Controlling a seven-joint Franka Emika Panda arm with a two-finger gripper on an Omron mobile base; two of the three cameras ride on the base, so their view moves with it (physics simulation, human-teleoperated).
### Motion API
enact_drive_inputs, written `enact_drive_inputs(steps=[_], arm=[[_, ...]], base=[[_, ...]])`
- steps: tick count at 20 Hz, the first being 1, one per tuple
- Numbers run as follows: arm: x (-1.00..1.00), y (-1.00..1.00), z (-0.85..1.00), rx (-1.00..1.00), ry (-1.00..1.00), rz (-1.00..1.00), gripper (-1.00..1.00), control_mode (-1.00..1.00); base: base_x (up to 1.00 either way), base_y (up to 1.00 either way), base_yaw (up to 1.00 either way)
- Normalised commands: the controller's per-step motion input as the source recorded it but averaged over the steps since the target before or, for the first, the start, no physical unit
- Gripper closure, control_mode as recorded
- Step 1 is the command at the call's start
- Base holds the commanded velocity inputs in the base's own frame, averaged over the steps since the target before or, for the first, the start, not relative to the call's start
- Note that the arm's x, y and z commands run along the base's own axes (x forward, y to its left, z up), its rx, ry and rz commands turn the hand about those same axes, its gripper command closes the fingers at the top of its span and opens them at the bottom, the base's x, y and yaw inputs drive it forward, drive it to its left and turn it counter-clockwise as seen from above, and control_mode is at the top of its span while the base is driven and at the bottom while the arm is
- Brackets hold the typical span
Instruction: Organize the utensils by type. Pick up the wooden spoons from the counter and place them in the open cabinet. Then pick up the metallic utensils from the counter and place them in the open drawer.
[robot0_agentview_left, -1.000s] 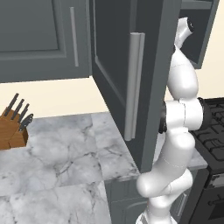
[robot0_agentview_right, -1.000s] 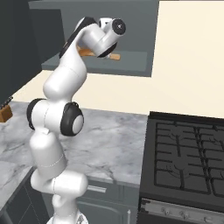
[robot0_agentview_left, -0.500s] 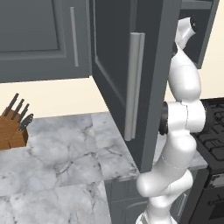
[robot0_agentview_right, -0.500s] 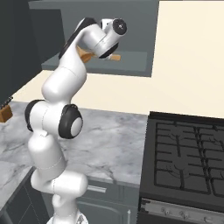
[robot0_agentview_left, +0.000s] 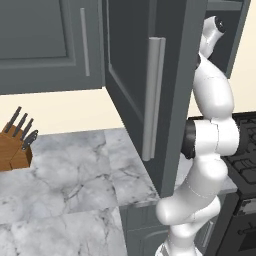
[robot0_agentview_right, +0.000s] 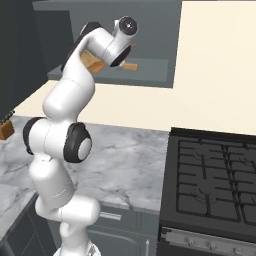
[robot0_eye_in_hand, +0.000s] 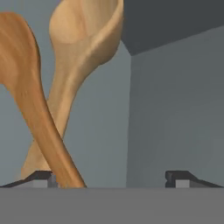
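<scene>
- Arm is raised high with the gripper (robot0_eye_in_hand: 111, 177) inside the open cabinet (robot0_agentview_right: 155, 75), as suits the placing step for the wooden spoons.
- Hand view: the gripper stands wide, fingertips well apart, with a spoon handle showing between them.
- Two wooden spoons (robot0_eye_in_hand: 65, 87) lie crossed on the cabinet floor, bowls towards 12 o'clock, handles running down to 7 o'clock beside the left fingertip (robot0_eye_in_hand: 41, 177); contact with it cannot be told.
- Right base view: a spoon handle (robot0_agentview_right: 129, 66) shows on the cabinet shelf just beyond the hand.
- Judgement: the spoons appear released; withdrawal is due.
- Worktop (robot0_agentview_left: 75, 190) carries a knife block (robot0_agentview_left: 15, 145) at 9 o'clock; no other metallic utensils are in view.
</scene>
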Motion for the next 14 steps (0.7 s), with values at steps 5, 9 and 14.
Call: enact_drive_inputs(steps=[5,9,14], arm=[[-0.17,0.0,-0.08,0.02,0.02,-0.17,-1.0,-1.0],[0.0,0.0,-0.03,0.0,0.0,-0.12,-1.0,-1.0],[-0.07,-0.02,0.0,0.04,0.0,-0.1,-1.0,-1.0]], base=[[0.0,0.0,0.0],[0.0,0.0,0.0],[0.0,0.0,0.0]])
